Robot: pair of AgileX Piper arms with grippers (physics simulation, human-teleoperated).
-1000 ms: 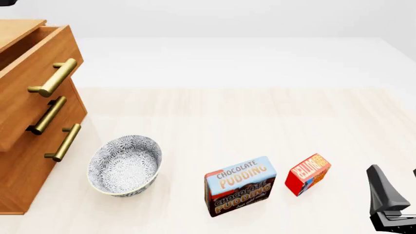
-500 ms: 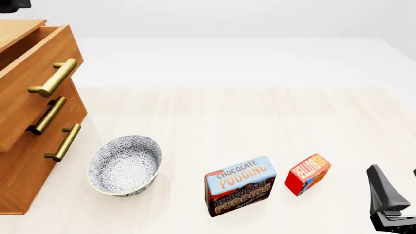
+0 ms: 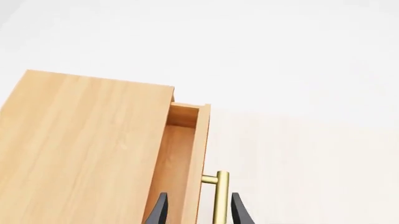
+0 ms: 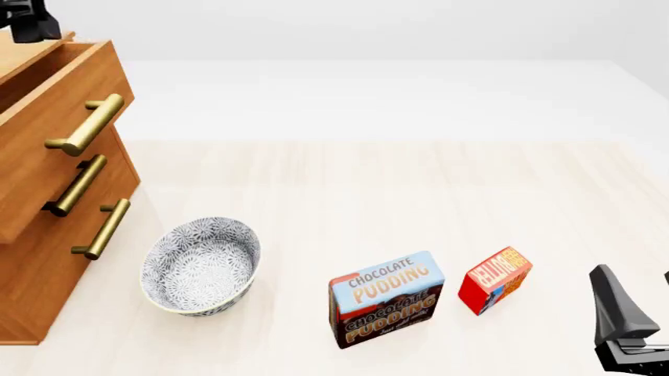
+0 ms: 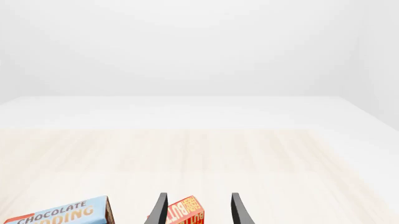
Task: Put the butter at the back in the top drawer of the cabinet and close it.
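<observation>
Left claw (image 3: 196, 212): fingers apart, empty, above the top drawer (image 4: 58, 117) front and its handle (image 3: 221, 198) | top drawer: pulled partly out of cabinet (image 4: 42, 266), far left | right claw (image 5: 196, 210): fingers apart, empty, near right | butter (image 4: 496, 279): on tabletop (image 4: 397, 196), right of pudding box (image 4: 386, 298) | bowl (image 4: 200, 265): beside cabinet.

A patterned bowl (image 4: 200, 266) sits upright at about eight o'clock on the pale wooden table (image 4: 418, 188), its blue-grey floral print covering both the inside and the outer wall; at roughly six o'clock stands a "Chocolate Pudding" box (image 4: 386, 298) (light blue on top, dark brown below), apparently tilted slightly; the two are well apart, bare tabletop between them; beyond the table lies a plain white floor.
</observation>
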